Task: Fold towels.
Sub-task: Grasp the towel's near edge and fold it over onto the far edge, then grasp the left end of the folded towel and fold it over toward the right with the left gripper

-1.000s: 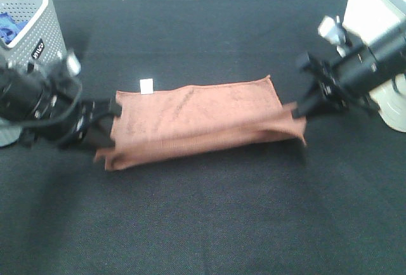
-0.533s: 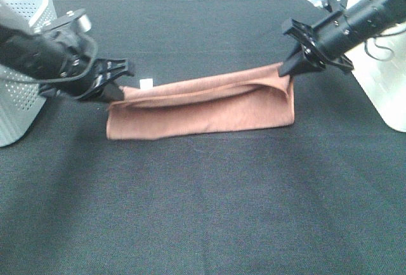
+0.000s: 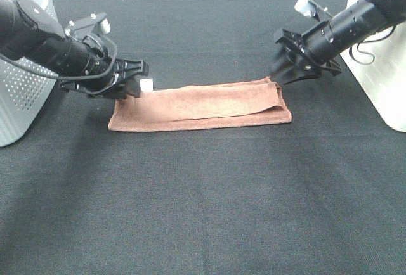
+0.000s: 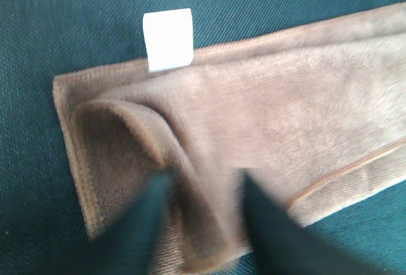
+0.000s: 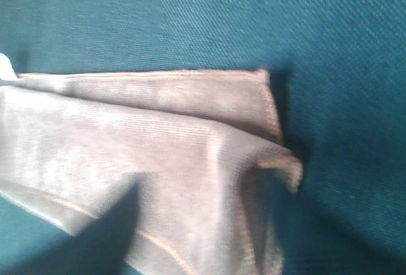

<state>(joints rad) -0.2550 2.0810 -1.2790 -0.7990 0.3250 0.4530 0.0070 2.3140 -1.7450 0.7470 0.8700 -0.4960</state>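
Observation:
The terracotta towel lies on the black table as a long folded strip, with its white tag at the left end. My left gripper hovers at that end. In the left wrist view its dark fingers stand apart over the towel, near the tag, and hold nothing. My right gripper is just above the towel's back right corner, with its jaws apart. The right wrist view shows that folded end with one corner slightly raised.
A grey perforated basket stands at the left edge, close behind my left arm. A white box-like object stands at the right edge, by my right arm. Black cloth covers the table.
Both grippers carried the towel's near edge back over its far edge. The towel has dropped flat as a narrower strip. Both grippers have let go and sit just above its ends.

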